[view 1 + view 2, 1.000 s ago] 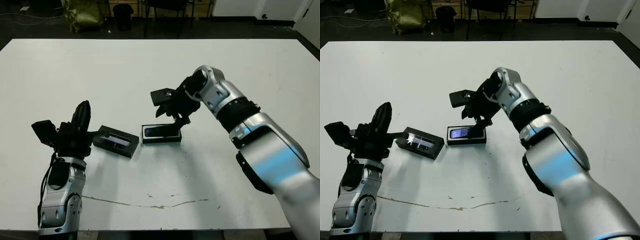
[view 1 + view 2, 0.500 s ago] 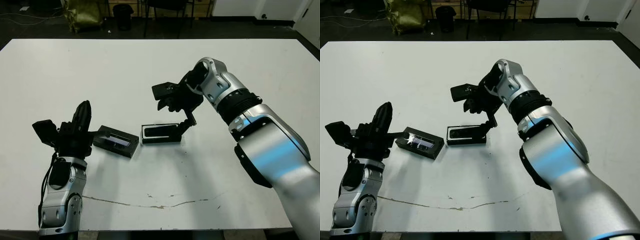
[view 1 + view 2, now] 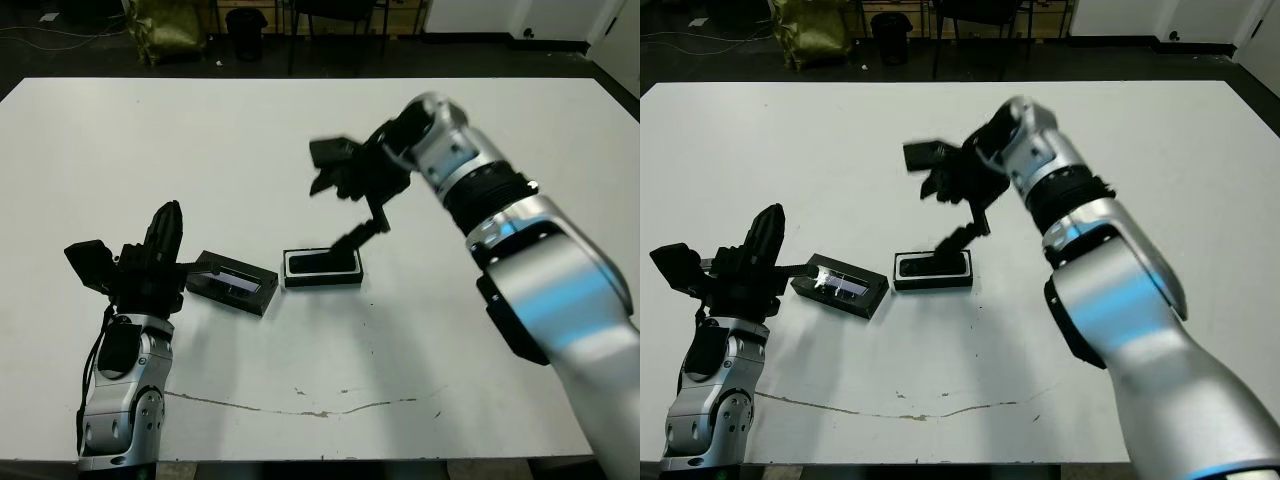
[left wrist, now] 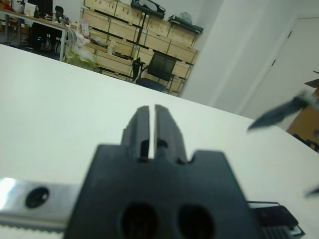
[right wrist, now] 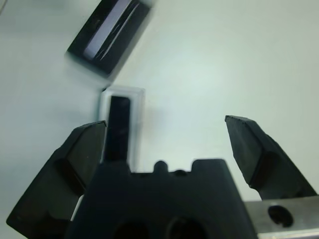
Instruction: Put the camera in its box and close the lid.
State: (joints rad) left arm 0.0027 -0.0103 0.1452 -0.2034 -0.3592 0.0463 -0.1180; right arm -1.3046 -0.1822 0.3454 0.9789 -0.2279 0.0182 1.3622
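1. The right gripper [image 5: 167, 144] has its jaws wide apart and holds nothing; it hangs above the table [image 3: 150, 150], just beyond the box [image 3: 322, 268].
2. The left gripper [image 4: 149, 124] has its jaws pressed together on nothing, pointing up at the near left.
3. The camera [image 5: 117, 129] lies flat inside the box, along its white lining.
4. The box sits mid-table, open.
5. The lid [image 3: 233, 283] lies on the table just left of the box, its glossy strip facing up, close to the left gripper.
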